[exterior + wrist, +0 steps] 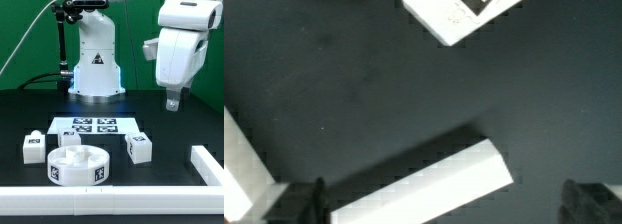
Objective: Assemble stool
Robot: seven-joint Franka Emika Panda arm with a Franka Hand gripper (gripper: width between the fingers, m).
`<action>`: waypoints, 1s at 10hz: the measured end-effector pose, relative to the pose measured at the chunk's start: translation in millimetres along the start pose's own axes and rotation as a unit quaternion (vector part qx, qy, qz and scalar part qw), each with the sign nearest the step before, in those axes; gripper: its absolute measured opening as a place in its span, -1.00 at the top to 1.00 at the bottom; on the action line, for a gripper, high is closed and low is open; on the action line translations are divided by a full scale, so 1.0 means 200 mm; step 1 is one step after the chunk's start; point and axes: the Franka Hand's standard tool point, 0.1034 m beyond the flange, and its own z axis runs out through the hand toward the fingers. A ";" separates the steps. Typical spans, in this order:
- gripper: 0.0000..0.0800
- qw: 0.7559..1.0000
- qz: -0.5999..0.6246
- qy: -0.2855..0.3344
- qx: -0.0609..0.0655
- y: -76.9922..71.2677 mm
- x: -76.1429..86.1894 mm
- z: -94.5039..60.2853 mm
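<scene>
Gripper (172,101) hangs spread wide and empty, high up and well apart from the seat (78,165), which sits with a leg (138,148) near it, so I reckon a sloppy drop could shove that leg into the seat.

The table (160,125) is dark and matt; in the wrist view it looks faintly grainy, perhaps a mat or cloth covering, though the picture is too soft to be sure. The seat (78,163), near the table's edge closest to the exterior camera, is smooth white plastic with a slight sheen. The legs (138,148) beside it look like the same smooth white plastic. The marker board (98,127) is flat, matt white, its tags printed black. The rail (110,195) along that edge is smooth and white. The arm's housing (185,50) is glossy white plastic.
</scene>
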 end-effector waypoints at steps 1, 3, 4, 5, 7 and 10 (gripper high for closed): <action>-0.63 1.000 0.000 0.000 0.000 0.00 0.00 0.00; -0.63 1.000 0.000 0.000 0.000 0.00 0.00 0.00; -0.63 1.000 0.001 0.000 0.000 0.00 -0.01 0.00; -0.63 1.000 -0.024 0.005 -0.006 0.03 -0.08 0.03; -0.63 0.999 -0.033 0.007 -0.007 0.09 -0.30 0.13; -0.63 0.998 -0.063 0.014 -0.012 0.22 -0.49 0.24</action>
